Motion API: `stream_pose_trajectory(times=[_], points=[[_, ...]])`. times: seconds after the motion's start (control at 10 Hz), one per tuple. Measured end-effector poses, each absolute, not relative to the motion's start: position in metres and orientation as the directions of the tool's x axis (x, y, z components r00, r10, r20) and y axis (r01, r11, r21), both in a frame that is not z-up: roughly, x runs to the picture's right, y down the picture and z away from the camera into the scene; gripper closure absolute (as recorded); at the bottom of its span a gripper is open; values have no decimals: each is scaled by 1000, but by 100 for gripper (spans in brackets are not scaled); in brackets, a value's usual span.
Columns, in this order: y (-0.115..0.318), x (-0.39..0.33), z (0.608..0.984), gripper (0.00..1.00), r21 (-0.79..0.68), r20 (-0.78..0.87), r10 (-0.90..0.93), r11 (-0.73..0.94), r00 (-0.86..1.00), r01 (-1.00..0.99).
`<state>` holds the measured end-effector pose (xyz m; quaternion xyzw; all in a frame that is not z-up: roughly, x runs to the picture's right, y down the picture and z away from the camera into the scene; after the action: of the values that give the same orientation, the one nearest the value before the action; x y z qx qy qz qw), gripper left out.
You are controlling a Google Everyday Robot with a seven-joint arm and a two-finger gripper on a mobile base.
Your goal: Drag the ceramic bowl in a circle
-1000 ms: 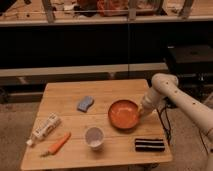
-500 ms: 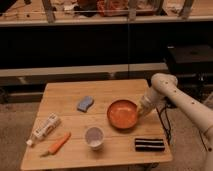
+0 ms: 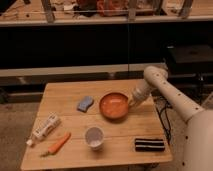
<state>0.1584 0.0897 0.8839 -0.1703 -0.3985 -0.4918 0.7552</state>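
One ceramic bowl sits centre-right on the wooden surface. The pincer is at the bowl's arm-side rim, and it is clamped. The lettering on the white tube is unreadable.

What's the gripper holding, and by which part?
The gripper is holding the ceramic bowl by its right rim.

The ceramic bowl is carried right of centre on a wooden table, with a blue sponge just beside it. Nearer the front edge are laid a white tube, a carrot, a white cup and a dark striped packet. The gripper is placed at the bowl's right rim.
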Motion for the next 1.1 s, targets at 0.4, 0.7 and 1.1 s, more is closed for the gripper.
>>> stream_pose_trajectory(times=[0.4, 0.7, 1.1], points=[[58, 169, 926, 99, 66, 779, -555, 537, 293, 841], [66, 210, 957, 99, -18, 781, -502, 578, 372, 816], [76, 248, 960, 99, -74, 764, -475, 610, 438, 789]])
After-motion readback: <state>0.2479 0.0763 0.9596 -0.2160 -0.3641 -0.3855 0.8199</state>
